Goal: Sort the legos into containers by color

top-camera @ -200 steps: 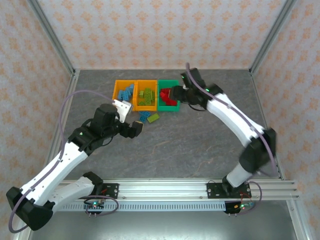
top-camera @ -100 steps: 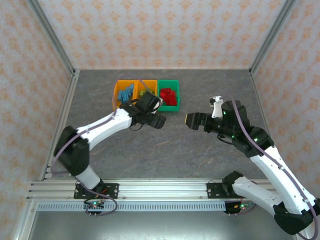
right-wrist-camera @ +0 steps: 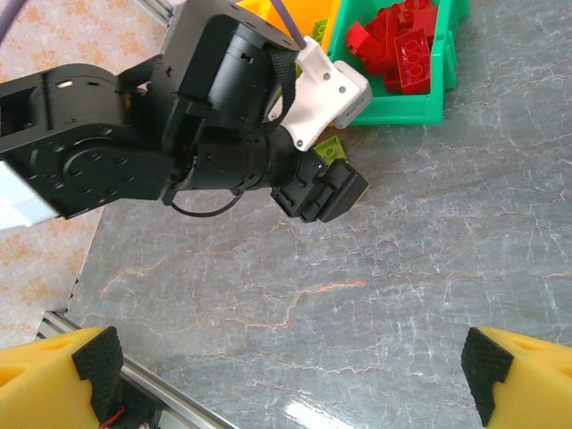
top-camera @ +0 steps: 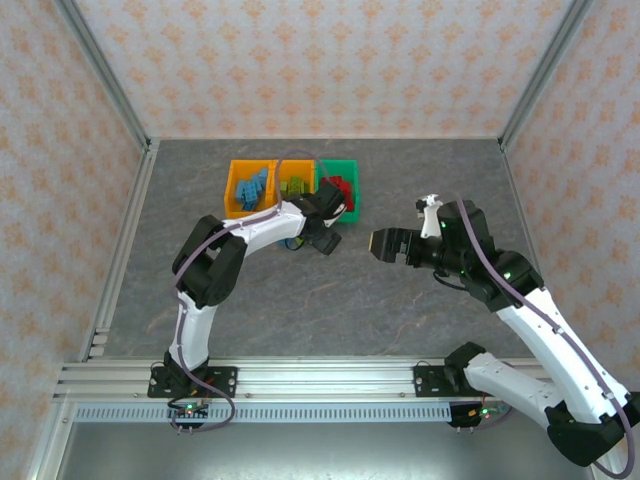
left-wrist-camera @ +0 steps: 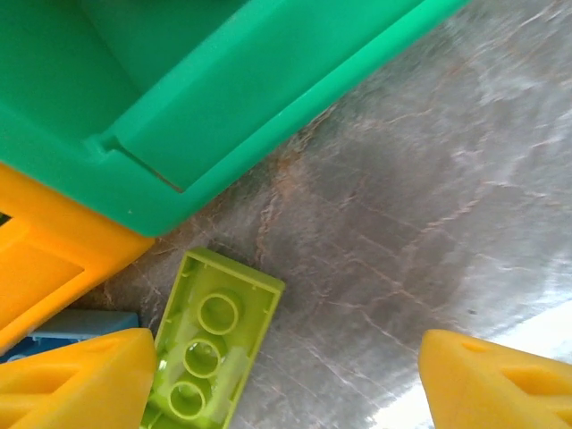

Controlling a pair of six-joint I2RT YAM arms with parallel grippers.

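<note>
A grey, veined stone-look tabletop (top-camera: 330, 300) is enclosed by peach floral-patterned walls (top-camera: 320, 70); the left gripper (left-wrist-camera: 286, 380) and right gripper (right-wrist-camera: 290, 371) are both held wide apart, empty.

Three bins (top-camera: 232, 190) side by side, loose brick (left-wrist-camera: 210, 349) just before them

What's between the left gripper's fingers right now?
Left wrist view: one lime green lego lies beside one fingertip of the open left gripper; the right side is bare table.
</note>
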